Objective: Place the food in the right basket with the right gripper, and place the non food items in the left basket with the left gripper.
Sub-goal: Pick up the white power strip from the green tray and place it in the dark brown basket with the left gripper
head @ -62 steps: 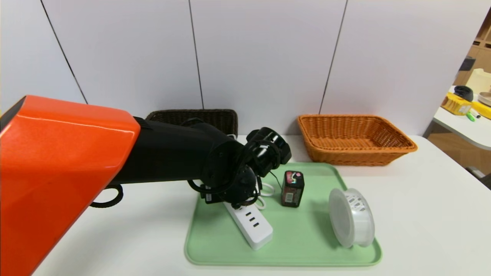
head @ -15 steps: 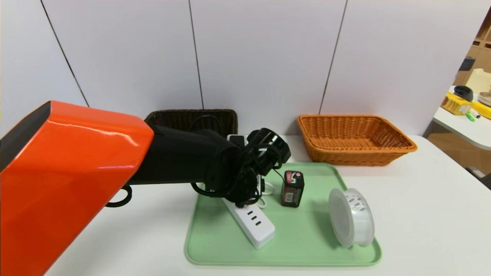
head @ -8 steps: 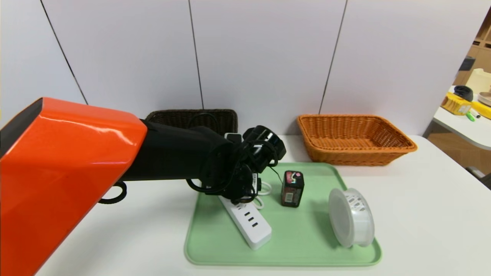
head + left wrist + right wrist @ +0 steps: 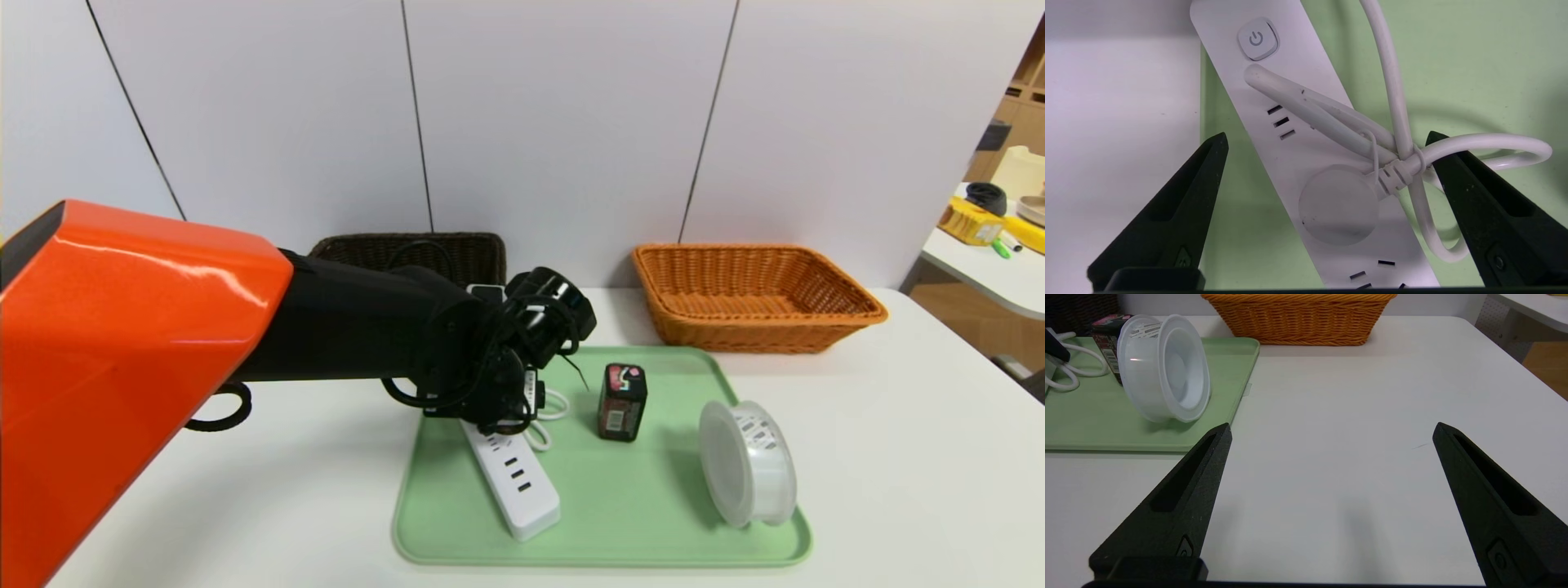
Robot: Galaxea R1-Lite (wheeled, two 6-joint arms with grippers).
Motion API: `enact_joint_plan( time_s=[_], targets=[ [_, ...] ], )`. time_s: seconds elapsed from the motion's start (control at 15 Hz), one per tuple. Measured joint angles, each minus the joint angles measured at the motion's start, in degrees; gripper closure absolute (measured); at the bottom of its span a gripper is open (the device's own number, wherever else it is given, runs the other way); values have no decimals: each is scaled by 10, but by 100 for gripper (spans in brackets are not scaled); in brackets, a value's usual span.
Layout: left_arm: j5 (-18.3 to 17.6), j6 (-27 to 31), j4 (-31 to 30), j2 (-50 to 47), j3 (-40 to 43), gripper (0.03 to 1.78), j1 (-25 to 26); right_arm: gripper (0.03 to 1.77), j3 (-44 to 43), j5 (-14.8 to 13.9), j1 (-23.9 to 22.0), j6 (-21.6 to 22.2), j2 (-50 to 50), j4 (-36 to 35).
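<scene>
The power strip [image 4: 513,482] lies slanted across the left part of the green tray [image 4: 653,523], lower middle of the head view, its cord [image 4: 1396,122] bundled and tied on top. The left gripper [image 4: 1327,141] hangs right over it, jaws spread wide with one finger off each side of the strip, so it's got hold of nothing yet. I can't tell if the far fingertip is brushing the cord loop.

Looks like the reach-for-the-strip step: next move probably calls for dropping lower and squeezing across the strip's width, then carrying it to the dark basket [image 4: 457,249], upper middle behind the arm. That loose cord could snag, I'd guess.

The small black carton [image 4: 622,402] stands in the tray's middle, the plastic tub [image 4: 747,461] tipped on its side right of it, and the orange basket [image 4: 755,298] sits upper right. The right gripper [image 4: 1331,435] is parked over bare table, wide open too, holding nothing.
</scene>
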Motion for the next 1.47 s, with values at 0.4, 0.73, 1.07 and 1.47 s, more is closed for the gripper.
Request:
enact_joint_plan(
  time_s=[0.4, 0.73, 1.07, 1.47],
  targets=[
    [0, -8, -3, 5, 1, 11, 7, 10, 0, 0, 0, 0, 0, 0],
    [3, -55, -5, 17, 1, 11, 9, 10, 0, 0, 0, 0, 0, 0],
    [4, -93, -15, 21, -2, 11, 12, 10, 0, 0, 0, 0, 0, 0],
    [4, -106, -16, 21, -1, 11, 14, 10, 0, 0, 0, 0, 0, 0]
  ],
)
